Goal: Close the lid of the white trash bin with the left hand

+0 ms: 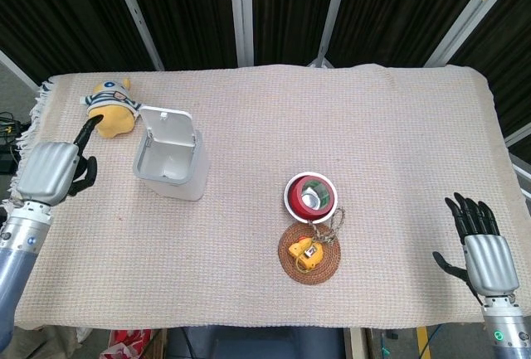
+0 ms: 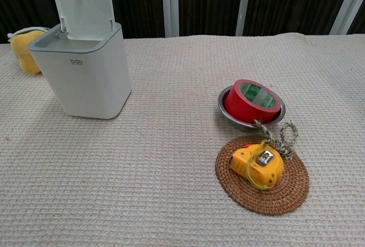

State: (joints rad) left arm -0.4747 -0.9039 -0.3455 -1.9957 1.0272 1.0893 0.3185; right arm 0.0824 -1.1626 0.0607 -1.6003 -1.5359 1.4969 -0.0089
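The white trash bin [image 1: 184, 178] stands on the left part of the cloth-covered table, its lid [image 1: 168, 129] tipped up and open. The chest view shows the bin [image 2: 85, 73] with the lid [image 2: 82, 4] standing upright behind the opening. My left hand [image 1: 51, 172] hovers to the left of the bin, a gap away from it, holding nothing, index finger stretched toward the plush toy and the others curled. At the table's near right corner my right hand [image 1: 483, 247] is empty with its fingers spread. Neither hand shows in the chest view.
A yellow plush toy [image 1: 112, 109] lies behind and left of the bin. A red tape roll in a metal bowl [image 1: 311, 195] sits mid-table, with a yellow tape measure [image 1: 304, 250] on a woven coaster [image 1: 325, 265] just in front of it.
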